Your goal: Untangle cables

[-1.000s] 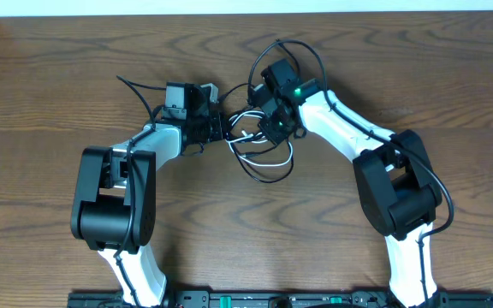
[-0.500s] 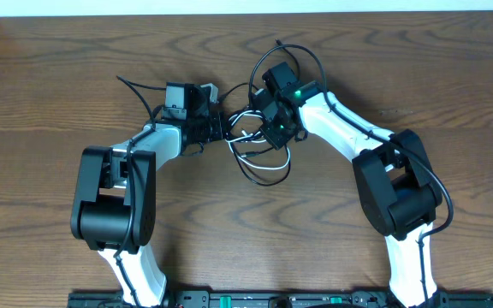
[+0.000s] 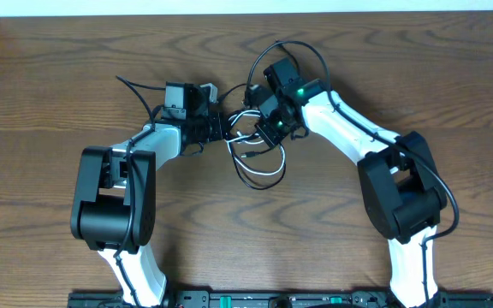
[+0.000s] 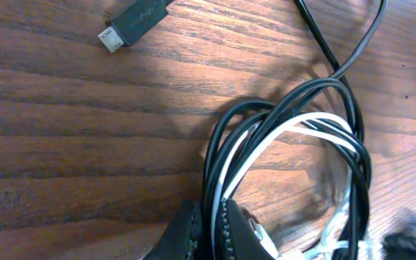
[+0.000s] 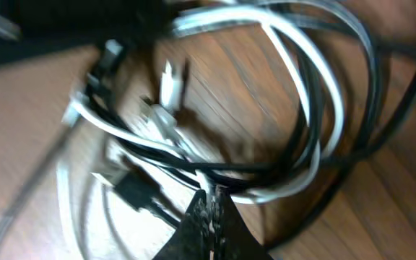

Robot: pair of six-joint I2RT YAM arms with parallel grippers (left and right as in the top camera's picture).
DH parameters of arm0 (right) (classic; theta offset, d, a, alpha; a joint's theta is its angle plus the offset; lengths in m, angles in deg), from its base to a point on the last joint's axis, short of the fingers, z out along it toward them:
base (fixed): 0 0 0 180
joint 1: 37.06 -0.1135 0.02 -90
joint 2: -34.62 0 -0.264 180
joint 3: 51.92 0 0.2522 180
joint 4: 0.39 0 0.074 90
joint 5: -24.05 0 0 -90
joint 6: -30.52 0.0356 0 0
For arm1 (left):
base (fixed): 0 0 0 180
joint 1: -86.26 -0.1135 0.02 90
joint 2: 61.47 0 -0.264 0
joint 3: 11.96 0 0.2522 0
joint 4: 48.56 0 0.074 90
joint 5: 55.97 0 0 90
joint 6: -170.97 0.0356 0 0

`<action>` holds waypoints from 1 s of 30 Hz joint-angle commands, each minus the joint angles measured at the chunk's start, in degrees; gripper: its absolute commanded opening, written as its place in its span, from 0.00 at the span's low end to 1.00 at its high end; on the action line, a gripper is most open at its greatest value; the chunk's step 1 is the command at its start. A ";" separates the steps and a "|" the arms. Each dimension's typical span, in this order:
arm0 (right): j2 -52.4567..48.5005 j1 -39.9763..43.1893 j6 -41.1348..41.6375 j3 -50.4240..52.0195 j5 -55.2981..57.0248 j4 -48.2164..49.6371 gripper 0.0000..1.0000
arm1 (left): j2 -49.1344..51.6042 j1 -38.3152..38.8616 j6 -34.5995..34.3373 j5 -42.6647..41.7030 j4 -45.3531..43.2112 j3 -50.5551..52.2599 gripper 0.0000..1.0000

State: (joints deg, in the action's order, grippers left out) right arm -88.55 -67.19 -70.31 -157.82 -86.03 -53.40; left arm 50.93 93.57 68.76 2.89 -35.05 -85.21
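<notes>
The table (image 4: pixel 63 159) is brown wood with wavy grain lines, smooth and a bit shiny. Just above the left fingers (image 4: pixel 186 235) (dark and matt), the black cables (image 4: pixel 209 166) look like shiny plastic. The white cable (image 4: pixel 309 120) looks smooth too. The plug (image 4: pixel 137 18) has a silver metal tip.

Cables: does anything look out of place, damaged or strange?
Only the tangle: the white cable and the black cables loop through each other between the left gripper and the right gripper. One black plug lies apart. No damage shows.

Black and white cables (image 3: pixel 253 154) in tangled loops, wooden table (image 3: pixel 50 103)
</notes>
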 commanded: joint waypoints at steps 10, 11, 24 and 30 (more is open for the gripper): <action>3.96 3.39 -0.72 0.39 -9.79 0.28 0.01 | -0.07 -0.17 0.11 0.17 0.00 0.48 0.07; 3.89 3.48 -2.58 0.46 -9.90 -0.48 0.01 | -0.07 -0.17 0.13 0.17 0.00 0.48 0.08; 3.85 -0.74 -5.49 5.68 -0.79 2.27 0.37 | -0.07 -0.17 0.11 0.15 0.44 0.48 0.08; 3.85 -0.50 -4.17 5.73 3.91 2.45 0.37 | -0.07 -0.17 0.11 0.15 0.44 0.48 0.08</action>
State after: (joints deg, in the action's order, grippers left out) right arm -86.26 -68.19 -74.88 -152.38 -85.85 -51.08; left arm 50.93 93.57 68.76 2.89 -34.83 -85.21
